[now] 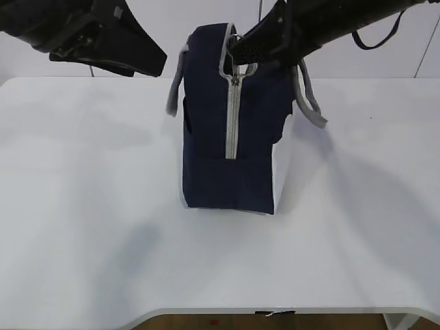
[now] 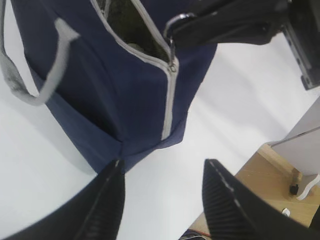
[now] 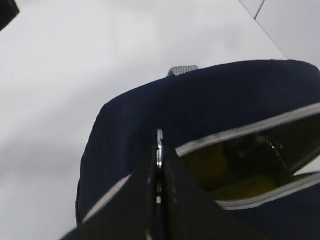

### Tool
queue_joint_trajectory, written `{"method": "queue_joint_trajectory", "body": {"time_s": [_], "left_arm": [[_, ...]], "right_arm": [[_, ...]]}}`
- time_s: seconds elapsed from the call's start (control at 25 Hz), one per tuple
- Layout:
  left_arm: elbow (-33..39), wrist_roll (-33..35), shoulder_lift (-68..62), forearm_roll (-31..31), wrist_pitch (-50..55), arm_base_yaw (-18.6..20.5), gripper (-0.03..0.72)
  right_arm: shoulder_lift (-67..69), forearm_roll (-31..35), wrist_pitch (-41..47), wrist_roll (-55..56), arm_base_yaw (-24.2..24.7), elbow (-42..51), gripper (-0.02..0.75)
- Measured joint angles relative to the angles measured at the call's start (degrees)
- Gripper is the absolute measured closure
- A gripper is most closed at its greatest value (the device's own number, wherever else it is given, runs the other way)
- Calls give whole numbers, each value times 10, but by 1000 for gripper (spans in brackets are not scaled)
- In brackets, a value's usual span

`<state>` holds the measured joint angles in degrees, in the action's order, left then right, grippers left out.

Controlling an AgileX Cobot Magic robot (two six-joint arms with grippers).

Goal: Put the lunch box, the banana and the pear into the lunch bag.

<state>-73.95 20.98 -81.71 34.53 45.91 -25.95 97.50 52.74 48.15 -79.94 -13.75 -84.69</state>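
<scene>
R fingers were pinched tight on the zipper ring pull at the top of the lunch bag, w/ metal showing between the tips. L fingers stood about half open, holding nothing, hovering beside the bag's upper left w/o touching. Bag stood upright mid white surface, zipper part open; something yellow sat inside, blurred, can't tell which fruit.

Matte black arms, ribbed black fingers, black cable loop by R arm.
</scene>
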Motion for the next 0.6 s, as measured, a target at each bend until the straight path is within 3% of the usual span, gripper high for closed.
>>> {"method": "queue_joint_trajectory", "body": {"time_s": [0.6], "left_arm": [[0, 14, -48, 26, 5, 0, 305]], "right_arm": [[35, 14, 16, 16, 0, -11, 731]]}}
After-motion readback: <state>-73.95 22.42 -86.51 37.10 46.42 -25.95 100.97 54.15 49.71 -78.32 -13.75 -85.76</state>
